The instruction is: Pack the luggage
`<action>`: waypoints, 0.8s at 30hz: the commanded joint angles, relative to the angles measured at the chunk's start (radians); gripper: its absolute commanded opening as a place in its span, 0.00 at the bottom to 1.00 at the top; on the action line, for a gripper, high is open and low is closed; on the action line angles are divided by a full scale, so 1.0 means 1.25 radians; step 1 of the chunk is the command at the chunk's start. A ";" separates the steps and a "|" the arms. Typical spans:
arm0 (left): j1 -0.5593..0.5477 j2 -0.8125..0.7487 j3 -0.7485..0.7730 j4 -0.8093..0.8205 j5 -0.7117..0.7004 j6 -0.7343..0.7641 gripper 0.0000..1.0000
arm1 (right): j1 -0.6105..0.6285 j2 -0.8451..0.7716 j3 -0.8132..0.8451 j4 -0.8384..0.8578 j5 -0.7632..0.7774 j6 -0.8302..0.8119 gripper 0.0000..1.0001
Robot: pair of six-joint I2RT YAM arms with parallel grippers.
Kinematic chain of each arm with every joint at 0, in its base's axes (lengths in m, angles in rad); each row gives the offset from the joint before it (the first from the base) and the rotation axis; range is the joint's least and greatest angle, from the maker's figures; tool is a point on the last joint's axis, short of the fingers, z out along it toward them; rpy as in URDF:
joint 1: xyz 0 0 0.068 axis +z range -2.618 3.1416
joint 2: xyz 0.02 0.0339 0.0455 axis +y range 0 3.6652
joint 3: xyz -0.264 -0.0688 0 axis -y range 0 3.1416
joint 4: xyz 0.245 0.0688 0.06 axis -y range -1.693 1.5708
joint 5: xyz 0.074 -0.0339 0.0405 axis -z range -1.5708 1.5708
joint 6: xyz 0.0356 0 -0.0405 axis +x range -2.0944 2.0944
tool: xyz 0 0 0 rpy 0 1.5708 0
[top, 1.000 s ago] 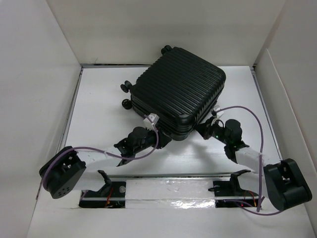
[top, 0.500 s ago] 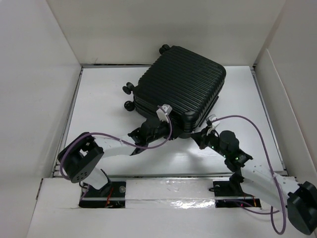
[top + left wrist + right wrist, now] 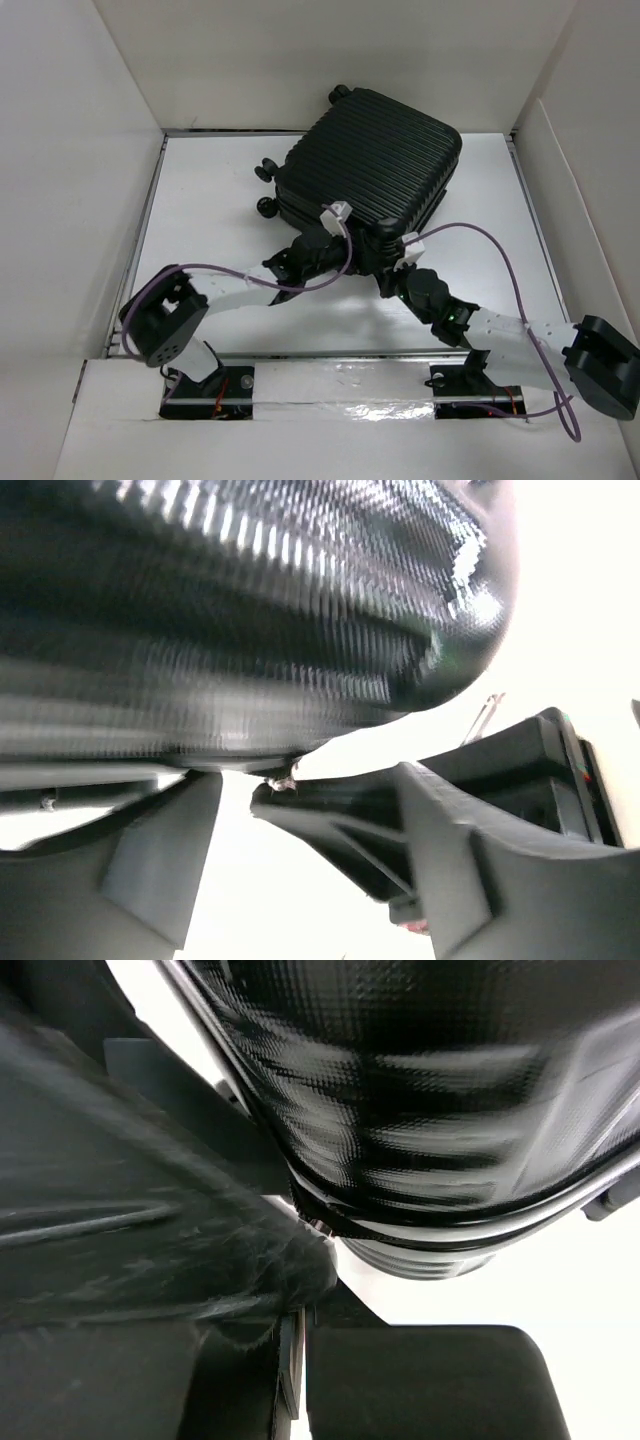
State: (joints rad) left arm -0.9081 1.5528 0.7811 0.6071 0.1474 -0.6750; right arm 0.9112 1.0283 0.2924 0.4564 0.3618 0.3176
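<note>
**Q:** Here, reading left to right, what lies where?

**A:** The caster wheels [image 3: 266, 206] mark the left end of the luggage [image 3: 370, 165]. It lies closed and flat on the white table [image 3: 200, 250], set askew at the far centre. Judged from that wheeled end, its long axis runs obliquely toward the near right, so the near corner points back at the arm bases.

**Q:** And the end effectors?

**A:** The left gripper [image 3: 335, 252] sits just left of that corner and the right gripper [image 3: 388, 272] just right of it. The luggage lies directly ahead of both, and neither arm is clearly the nearer. In the left wrist view the fingers [image 3: 150, 870] are spread wide beneath the shell's seam, holding nothing. The right wrist view is blurred, but those jaws are closed.

**Q:** What does the coming move turn on?

**A:** Probably the seam at that corner. The case is shut, so packing presumably requires opening it first. The seam leads away from the corner along both sides, one side for each arm.
</note>
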 commanded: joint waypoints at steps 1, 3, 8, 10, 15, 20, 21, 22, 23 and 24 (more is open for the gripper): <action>0.053 -0.140 -0.072 0.047 -0.074 -0.007 0.73 | 0.068 0.029 0.032 0.139 -0.165 0.049 0.00; 0.106 -0.241 -0.110 -0.012 -0.036 -0.016 0.76 | 0.060 0.034 0.030 0.140 -0.175 0.043 0.00; 0.233 -0.434 -0.125 -0.166 -0.027 -0.059 0.76 | 0.043 0.056 0.013 0.172 -0.215 0.039 0.00; 0.316 -0.496 -0.121 -0.196 -0.060 -0.081 0.73 | 0.036 0.060 0.012 0.181 -0.238 0.037 0.00; 0.497 -0.478 -0.083 -0.210 -0.062 -0.132 0.72 | 0.019 0.061 0.008 0.181 -0.258 0.026 0.00; 0.594 -0.320 0.022 -0.205 -0.006 -0.134 0.76 | 0.010 0.060 -0.001 0.188 -0.282 0.025 0.00; 0.601 -0.265 0.066 -0.208 0.008 -0.131 0.76 | 0.010 0.062 -0.001 0.187 -0.283 0.022 0.00; 0.609 -0.236 0.087 -0.211 0.015 -0.130 0.76 | 0.010 0.066 0.003 0.186 -0.283 0.021 0.00; 0.609 -0.212 0.106 -0.212 0.024 -0.131 0.76 | 0.010 0.068 0.004 0.186 -0.294 0.021 0.00; 0.609 -0.165 0.145 -0.214 0.038 -0.131 0.76 | 0.010 0.071 0.005 0.186 -0.309 0.018 0.00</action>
State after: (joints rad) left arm -0.1535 1.2854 0.8551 0.3286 0.1249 -0.8326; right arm 0.9092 1.1107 0.2935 0.5991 0.0967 0.3424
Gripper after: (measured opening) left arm 0.757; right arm 0.019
